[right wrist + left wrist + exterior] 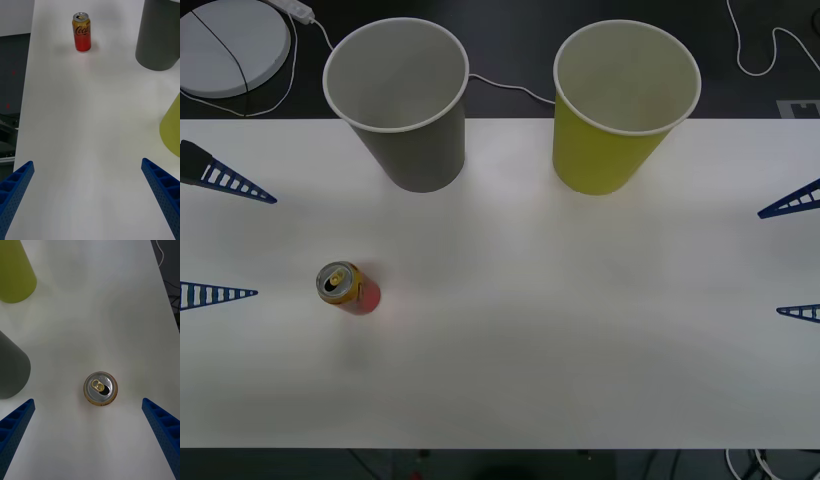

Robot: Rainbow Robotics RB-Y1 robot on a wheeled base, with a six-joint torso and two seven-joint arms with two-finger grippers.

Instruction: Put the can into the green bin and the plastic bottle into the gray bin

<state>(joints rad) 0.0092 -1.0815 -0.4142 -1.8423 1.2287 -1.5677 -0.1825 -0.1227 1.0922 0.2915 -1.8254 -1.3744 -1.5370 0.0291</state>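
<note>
White tabletop (580,330) over a dark floor, with cables and a round white disc (230,45) beyond the far edge

Near the left edge, toward the front: the can (348,288), upright, well apart from both cups. Gray bin (402,100) at the far edge, left of centre; green bin (620,105) at the far edge, right of centre, both upright and mouths open. No bottle to be seen on the tabletop

Left gripper (90,435) raised at the left edge, just beside the can, blue ribbed fingers spread wide and holding nothing. Right gripper (88,195) parked at the right edge, fingers likewise spread wide, nothing between them

Probably light and likely empty, given the opened tab hole; thin walls, stiff enough but easy to dent, and smooth, so somewhat slippery. Best taken across the round body at mid height, gently, kept upright

Small and slim, orange shading to red lower down, script lettering on the side, silver top with a gold pull tab
</note>
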